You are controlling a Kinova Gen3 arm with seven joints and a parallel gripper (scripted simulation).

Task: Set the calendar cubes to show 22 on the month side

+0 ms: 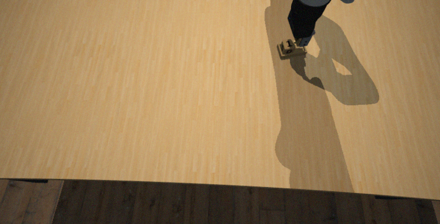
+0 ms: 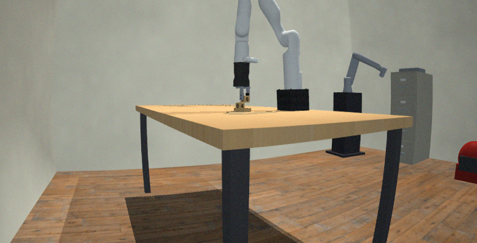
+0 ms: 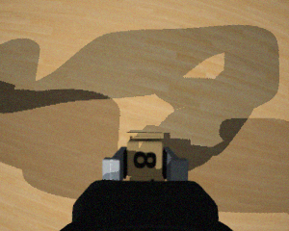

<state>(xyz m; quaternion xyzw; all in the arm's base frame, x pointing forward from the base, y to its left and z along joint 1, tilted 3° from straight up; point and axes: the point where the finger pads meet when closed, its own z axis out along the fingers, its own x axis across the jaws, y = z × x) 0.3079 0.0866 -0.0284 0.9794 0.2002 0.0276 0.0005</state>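
The small wooden tray point(image 1: 292, 53) lies on the table near the far right; it also shows in the side view point(image 2: 242, 109). One date cube point(image 1: 288, 45) stands in the tray with 1 on top and 0 on a side; the side view point(image 2: 239, 106) shows 0 and 4 on it. My gripper point(image 1: 304, 41) points straight down and is shut on the second cube point(image 2: 246, 98), held a little above the tray beside the first cube. That cube shows 6 in the side view and 8 in the wrist view point(image 3: 144, 160), between my fingers. The month's name is too small to read.
My arm's black base point(image 2: 292, 99) stands on the table behind the tray. A second arm on a black pedestal point(image 2: 347, 120), a grey filing cabinet point(image 2: 411, 115) and a red object point(image 2: 467, 162) stand off the table to the right.
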